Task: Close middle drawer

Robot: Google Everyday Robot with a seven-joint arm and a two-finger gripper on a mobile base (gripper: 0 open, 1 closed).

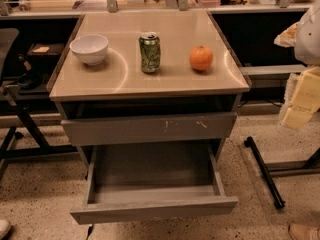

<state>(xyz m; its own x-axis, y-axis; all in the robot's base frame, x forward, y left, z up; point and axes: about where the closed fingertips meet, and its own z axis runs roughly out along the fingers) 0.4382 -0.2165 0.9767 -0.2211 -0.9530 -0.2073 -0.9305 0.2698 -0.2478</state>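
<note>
The middle drawer (152, 210) is pulled far out of the grey cabinet, low and toward me. It is wide and shallow, with a plain flat front and a bare grey tray interior (150, 171). Above it sits the taller grey drawer front with pale scratch marks (150, 128), nearly flush with the cabinet. My gripper (301, 100) shows as pale yellow blocks under a white arm at the right edge of the view. It is to the right of the cabinet, higher than the scratched front, and touches neither drawer.
On the cabinet top (125, 79) stand a white bowl (89, 49), a green can (149, 52) and an orange (201, 58). A black stand leg (264, 171) lies on the floor at the right, and a chair frame (20, 119) at the left. A shoe tip (302, 231) shows at the bottom right.
</note>
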